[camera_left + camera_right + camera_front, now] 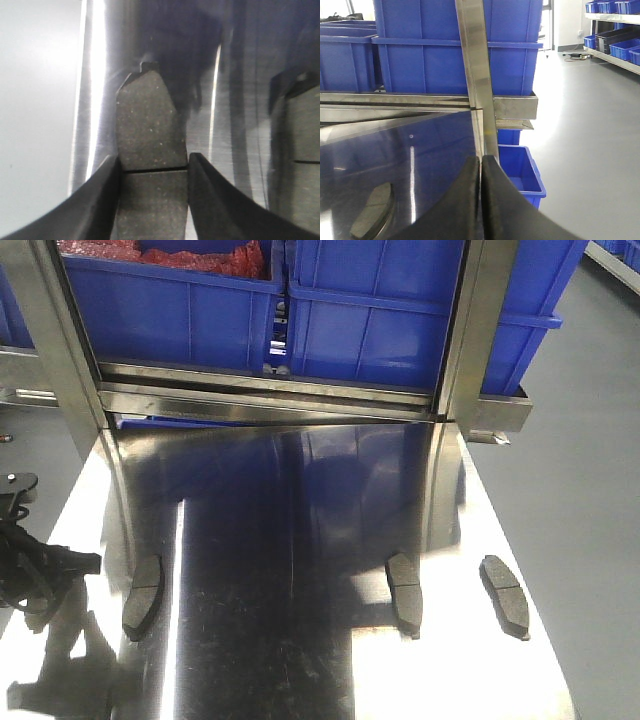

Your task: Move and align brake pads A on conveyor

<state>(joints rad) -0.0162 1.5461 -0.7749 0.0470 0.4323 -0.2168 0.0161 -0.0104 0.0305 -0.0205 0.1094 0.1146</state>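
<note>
The left gripper has its jaws spread just to the width of one brake pad. Its dark fingertips meet the pad's two long sides at the cross groove, pinching it. This pinched pad is held low over the shiny steel table, with its near end cut off by the frame. A neighbouring pad sits to its right, half out of frame.

In the front view the left gripper shows only partly, among black cables at the left edge. Three pads lie well apart on the steel: a left pad, a middle pad and a right pad. None of them is the pinched one.

The right gripper has its jaws pressed together, holding nothing. A cropped pad lies low to its left, and blue bins stand at the far side.
</note>
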